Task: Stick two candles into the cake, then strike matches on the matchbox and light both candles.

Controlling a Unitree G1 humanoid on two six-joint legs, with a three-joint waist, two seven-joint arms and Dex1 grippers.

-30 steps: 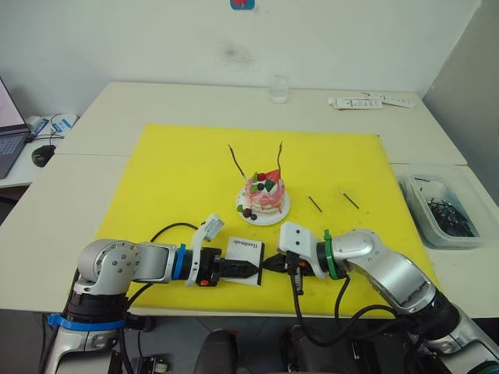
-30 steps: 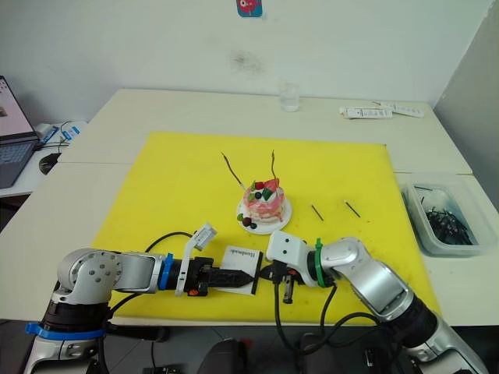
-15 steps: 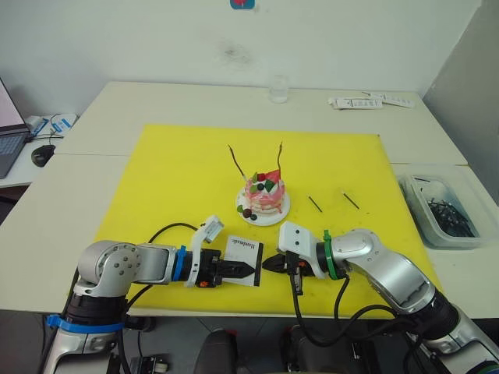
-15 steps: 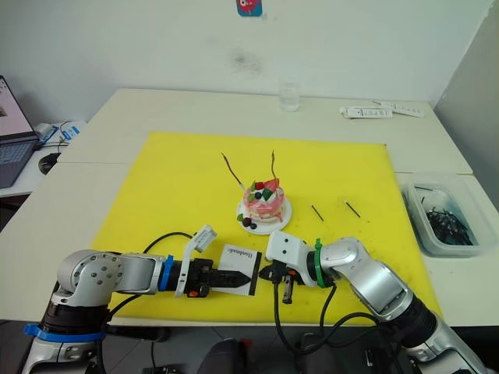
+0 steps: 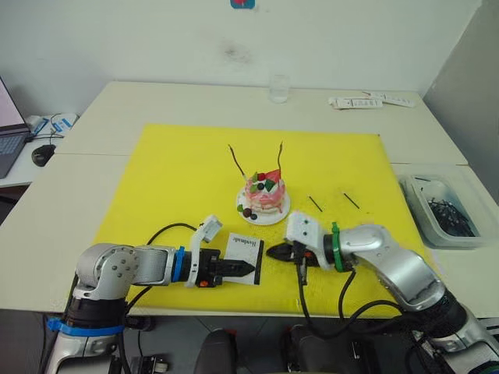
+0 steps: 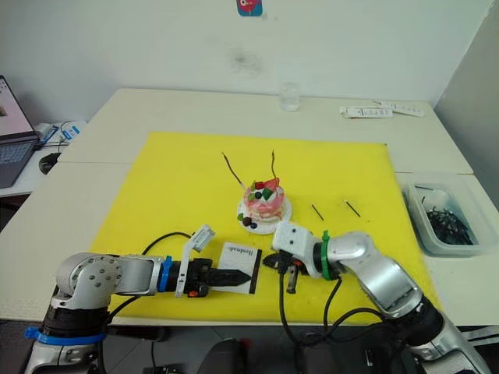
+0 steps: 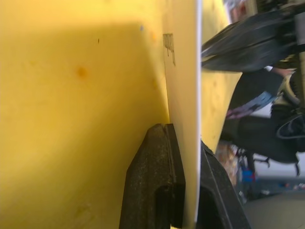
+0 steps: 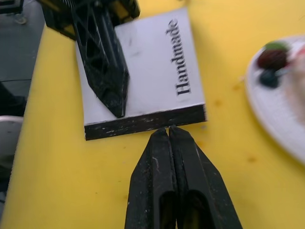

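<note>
Since a second ago the right hand (image 8: 170,130) has drawn a little to the right, away from the matchbox (image 6: 240,267), and is still moving clear of its black striking strip with both fingers pressed together; whether a match is pinched between them I cannot tell, as nothing shows past the tips. The left hand (image 6: 238,275) has barely shifted: it reaches in from the left, low over the yellow mat (image 5: 179,179), and is clamped on the matchbox, one finger over the lettered top and one beneath, keeping it near the mat's near edge. Both candles (image 5: 235,160) already stand in the cake (image 5: 263,192), which sits on its white plate just beyond the matchbox, and neither shows a flame. Two matches (image 5: 315,204) lie on the mat to the right of the cake, apart from each other and from the right hand. The step in hand looks like fetching a match, and to strike it well the left hand should hold the box firm and flat while the right drags a match head briskly along the strip, angled away from the cake. If the right hand carries nothing, it must first fetch the nearer match. The right forearm lies along the mat's near edge, pointing left.
</note>
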